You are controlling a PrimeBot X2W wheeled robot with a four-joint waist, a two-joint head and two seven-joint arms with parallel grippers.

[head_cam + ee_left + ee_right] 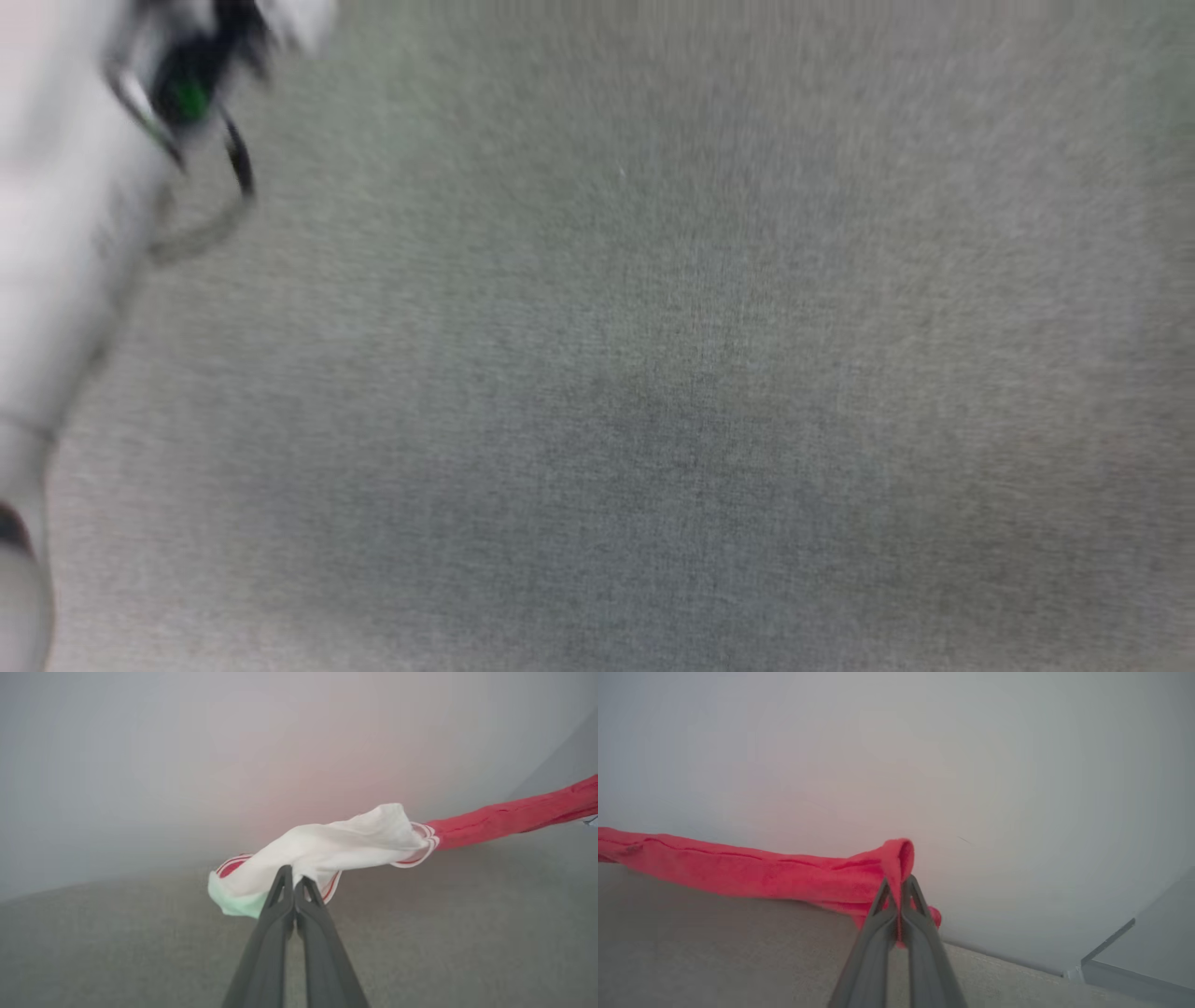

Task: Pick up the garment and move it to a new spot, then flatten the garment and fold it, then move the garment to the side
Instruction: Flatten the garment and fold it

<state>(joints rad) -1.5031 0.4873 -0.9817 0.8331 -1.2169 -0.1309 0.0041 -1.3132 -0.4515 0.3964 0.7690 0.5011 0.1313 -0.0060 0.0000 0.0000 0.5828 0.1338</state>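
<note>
Left fingers (pixel 271 938) are pressed together and clamped on the white sleeve end of the garment (pixel 336 844). Cloth bunches right at the tips, with red-and-white stripe trim on both sides of them and a pale green-tinted fold hanging just left. From the tips the sleeve runs up-right, then the red body carries on as a narrow stretched band to the right edge, with the grey fabric surface (pixel 467 933) below it. Right fingers (pixel 875 942) are together too, pinching a red fold of the garment (pixel 761 872). A loop of cloth stands just above the tips, a small bit pokes out on their right lower down, and the rest runs left as a taut red band along the far edge of the surface (pixel 714 952). Beyond the fingers is a plain pale wall (pixel 1017 765) with a faint pink cast. A grey ledge (pixel 1148 952) sits lower right of the right fingers. Head view is motion-blurred: grey surface (pixel 653 420) and a pale forearm (pixel 65 233) along the left edge, probably the left arm, with a dark cable near its top.
</note>
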